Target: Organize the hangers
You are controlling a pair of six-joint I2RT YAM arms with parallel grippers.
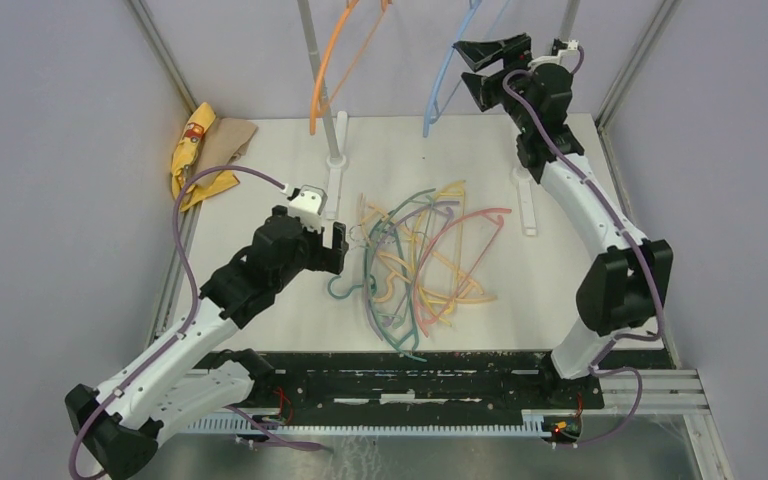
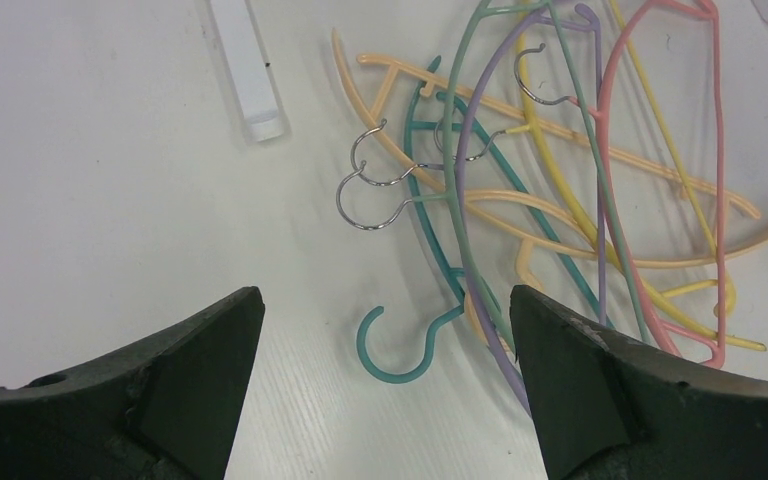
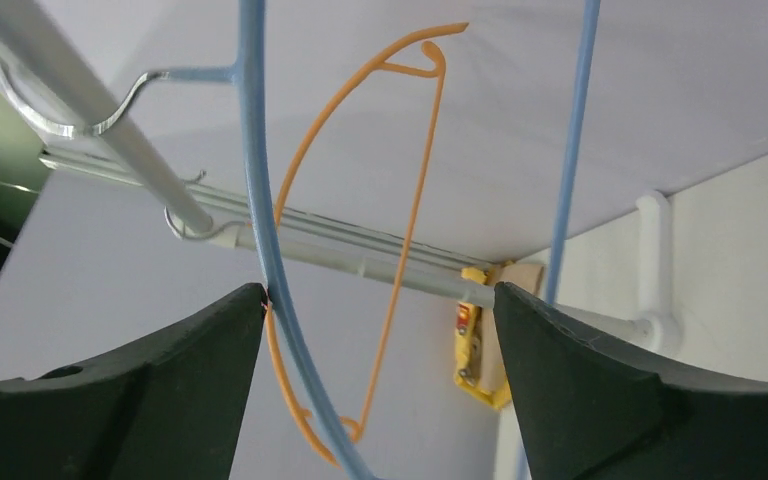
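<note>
The left hand (image 2: 385, 297) hovers well above the white counter (image 1: 260, 180) with its fingers spread wide and nothing between them. The right hand (image 3: 380, 290) is raised at the back by the grey rail (image 3: 130, 160). Its fingers are also apart, and the blue hanger (image 3: 260, 230) passes between them, close against one fingertip but not clamped. That blue hanger is hooked on the rail, and an orange hanger (image 3: 415, 200) hangs further along.

The rest lie in a tangled heap of hangers (image 1: 430, 255) mid-counter: teal, purple, pink, yellow and peach frames crossing one another. Most of their hooks point towards the left hand.

The next pick looks to be the teal hanger (image 2: 395, 377). Its plastic hook lies flat on bare counter, almost centred between the left fingers and just ahead of them. Its neck runs away and to the right, under the purple and green frames. Two wire hooks (image 2: 370, 190) sit a little further out.

The left arm is by far the nearer, since the right is well apart, up at the rail. A reach forward and down should bracket the hook, though lifting it may drag its neighbours along.
</note>
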